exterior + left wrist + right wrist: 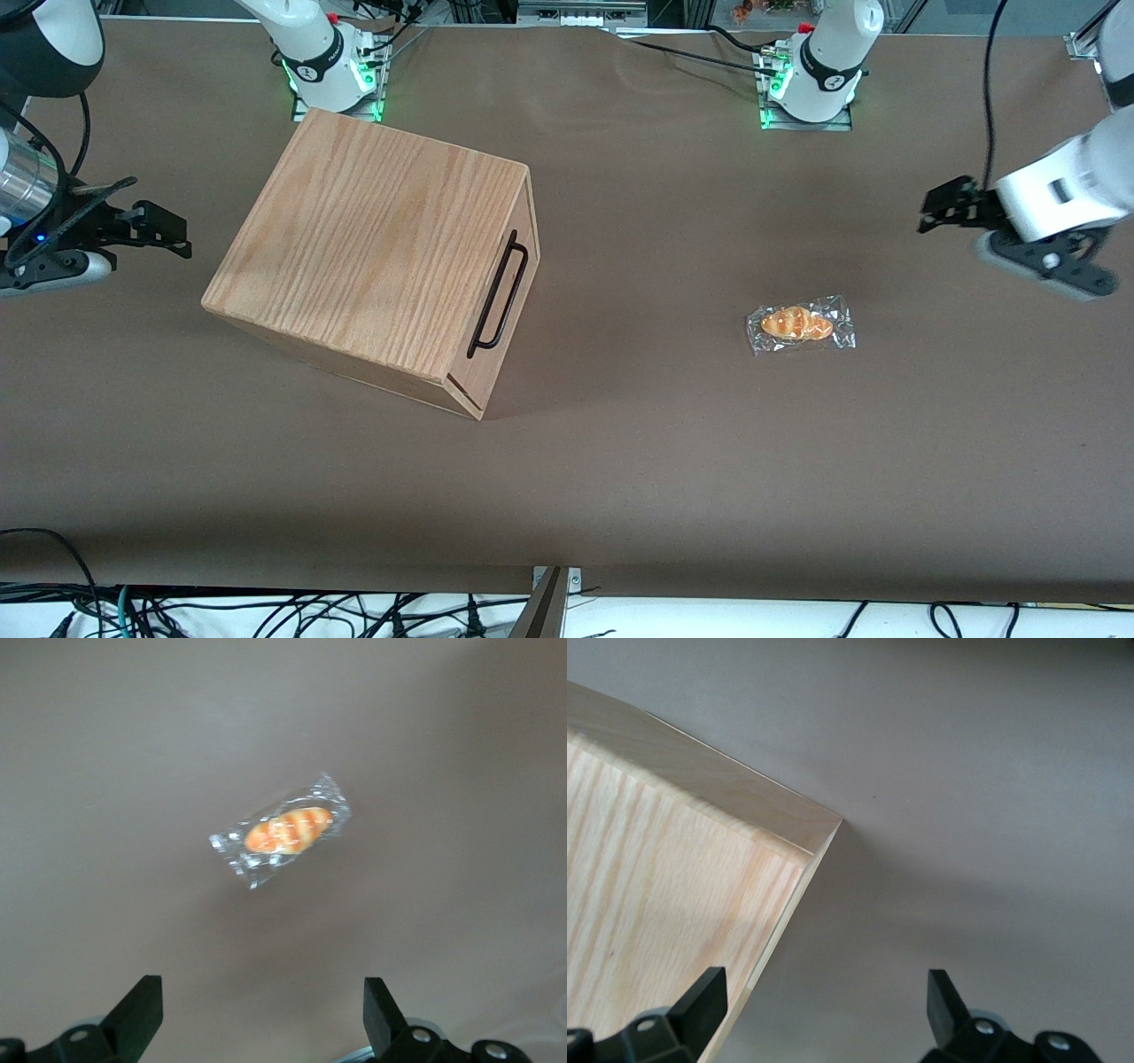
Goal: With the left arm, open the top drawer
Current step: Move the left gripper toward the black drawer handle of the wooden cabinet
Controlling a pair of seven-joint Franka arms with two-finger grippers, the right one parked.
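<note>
- Brown paper covers the table (620, 461); loose cables trail along its edge nearest the front camera.
- The wooden cabinet (372, 257) sits toward the parked arm's end, turned at an angle to the table edges.
- Its top drawer (509, 301) is shut, its front facing the working arm's end and slightly toward the front camera.
- The black bar handle (499, 294) runs lengthwise along that front, slanting with the cabinet.
- The left arm (1063, 190) hangs above the table at its own end, well apart from the drawer.
- Its gripper (262, 1014) has its fingers (142, 1010) spread wide, holding nothing.
- A wrapped bread roll (800, 324) lies between cabinet and gripper.
</note>
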